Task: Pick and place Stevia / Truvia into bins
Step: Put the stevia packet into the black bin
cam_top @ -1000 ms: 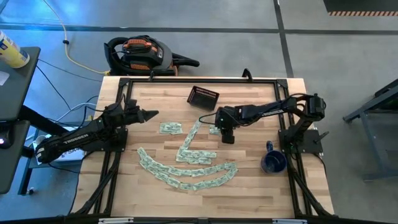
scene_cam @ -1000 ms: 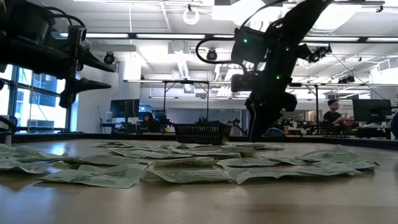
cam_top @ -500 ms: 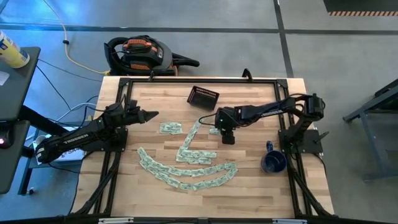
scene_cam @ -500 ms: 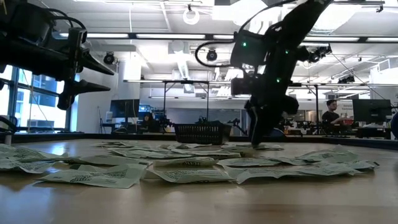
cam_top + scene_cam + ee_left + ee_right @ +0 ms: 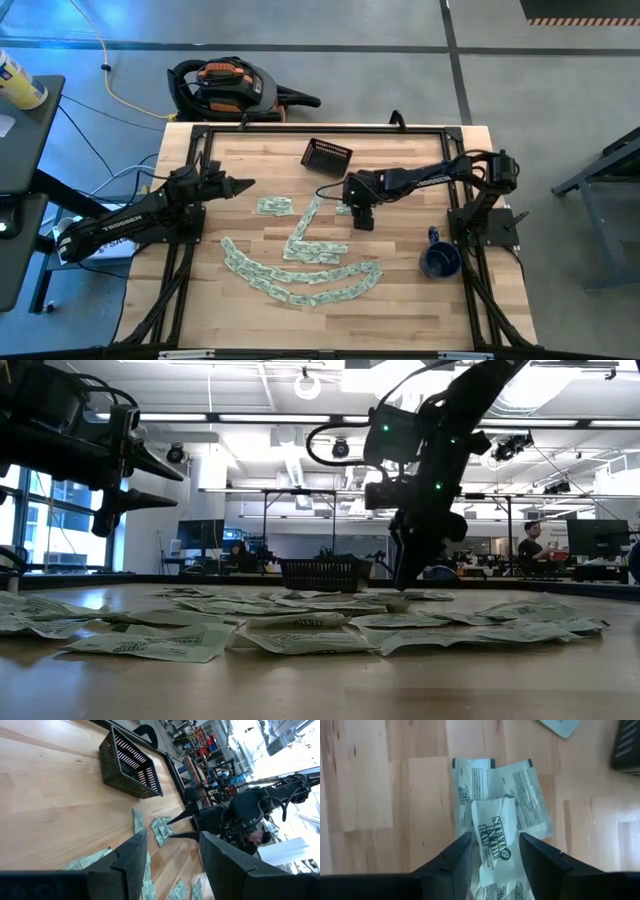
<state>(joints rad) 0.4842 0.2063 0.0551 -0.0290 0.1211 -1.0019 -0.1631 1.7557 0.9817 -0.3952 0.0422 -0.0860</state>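
Many pale green-and-white Stevia sachets [image 5: 300,270] lie flat on the wooden table in curved rows. A small pile of at least four sachets [image 5: 495,800] lies apart, toward the far right. My right gripper [image 5: 353,211] points steeply down over that pile. It is open, its fingers on either side of the top sachet [image 5: 492,840]. The dark slatted basket [image 5: 326,155] stands on the table at the far middle. My left gripper [image 5: 245,184] is open and held level above the table's left side, with nothing in it. My right gripper comes from above, slanting in from the table's right side. Its two fingers [image 5: 455,860] stand close beside the long edges of the top sachet, whose near end curls up between them. Whether they touch it, I cannot tell.
A dark blue mug [image 5: 439,261] stands near the right arm's base. Bare wood lies between the basket and the sachet rows. A black-and-orange vacuum cleaner [image 5: 225,85] sits on the floor beyond the far edge. People sit at desks in the room behind [image 5: 535,545].
My right gripper has shifted a little toward the table's left edge, staying low over the small pile of sachets. The sachets and the basket lie as before.
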